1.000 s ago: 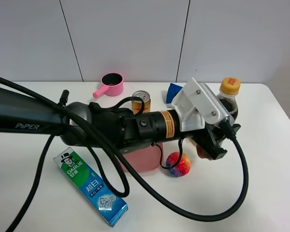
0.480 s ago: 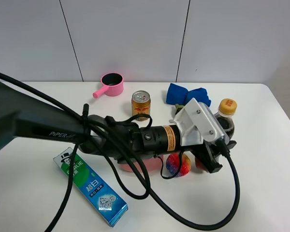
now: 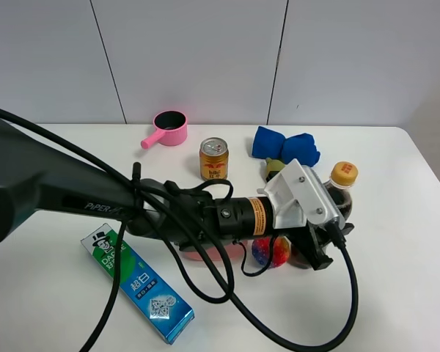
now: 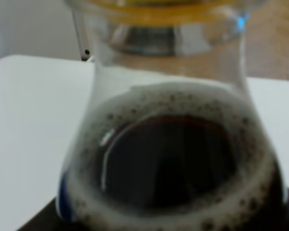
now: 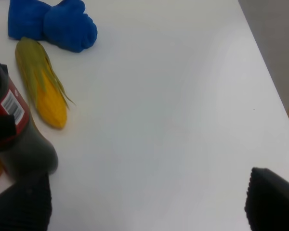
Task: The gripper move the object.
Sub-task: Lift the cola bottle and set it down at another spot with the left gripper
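The cola bottle with its yellow cap stands upright at the right of the table. My left gripper, a white bracket with black fingers, reaches across from the left and is shut on the bottle's lower body. In the left wrist view the bottle's shoulder with dark foamy cola fills the picture. In the right wrist view the bottle's red label and dark base show, with a black finger across the label. My right gripper is open and empty over bare table, well away from the bottle.
A gold can, a pink ladle cup, a blue cloth and a corn cob lie behind the bottle. A colourful ball and a pink object sit under the arm. A toothpaste box lies front left.
The left gripper has carried the bottle down and towards the front of the table; the blue cloth behind it has come into view.
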